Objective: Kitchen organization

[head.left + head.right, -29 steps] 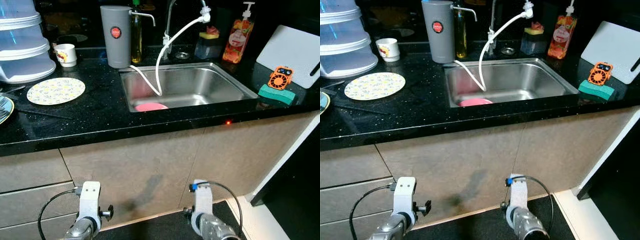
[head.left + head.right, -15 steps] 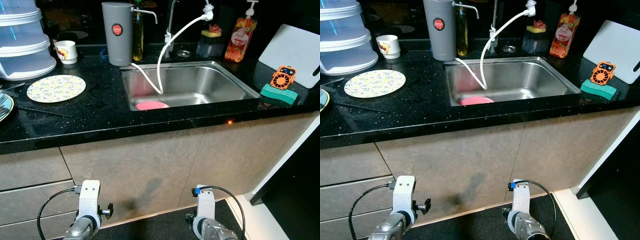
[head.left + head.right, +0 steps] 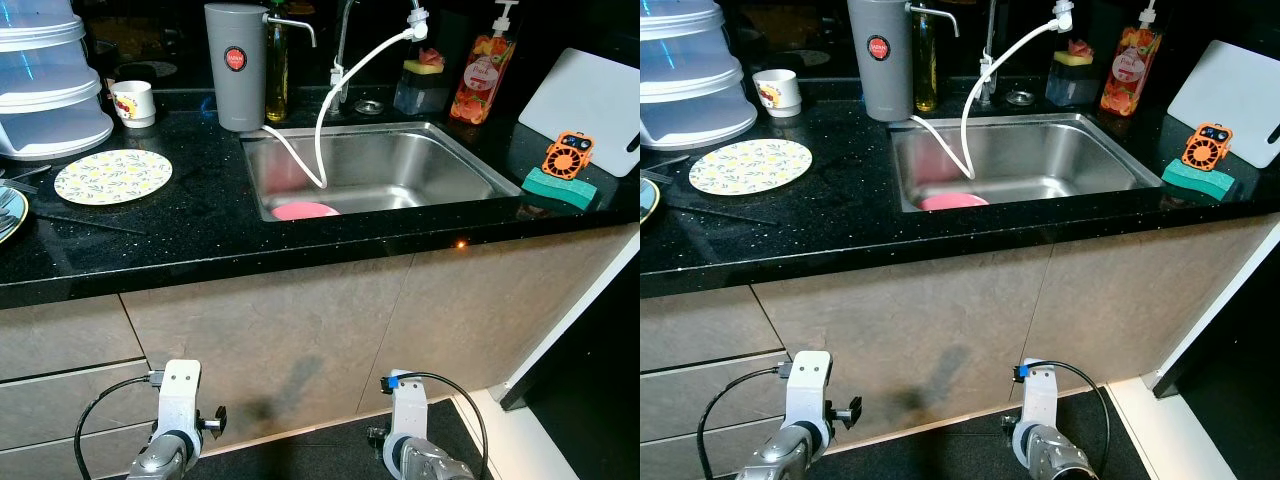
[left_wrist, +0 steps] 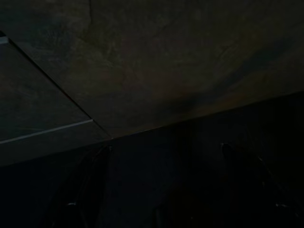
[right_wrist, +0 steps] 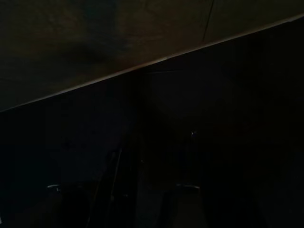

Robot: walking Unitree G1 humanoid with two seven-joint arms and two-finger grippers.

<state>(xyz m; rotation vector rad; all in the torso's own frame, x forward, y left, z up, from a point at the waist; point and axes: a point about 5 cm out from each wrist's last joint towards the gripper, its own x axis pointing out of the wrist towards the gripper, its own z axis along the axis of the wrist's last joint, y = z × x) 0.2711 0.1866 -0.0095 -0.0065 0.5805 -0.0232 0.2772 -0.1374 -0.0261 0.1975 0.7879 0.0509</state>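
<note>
A long black countertop runs across the scene above beige cabinet fronts, its front edge unbroken from left to right. Set into it is a steel sink, with a pink plate lying on its floor against the near wall and a white hose drooping in from the tap. Left of the sink, a bare stretch of counter separates it from a yellow-patterned plate, which lies flat well back from the edge. A green sponge sits near the right corner. Both arms hang low before the cabinets; in the dark wrist views the left gripper seems spread apart, while the right gripper cannot be judged.
</note>
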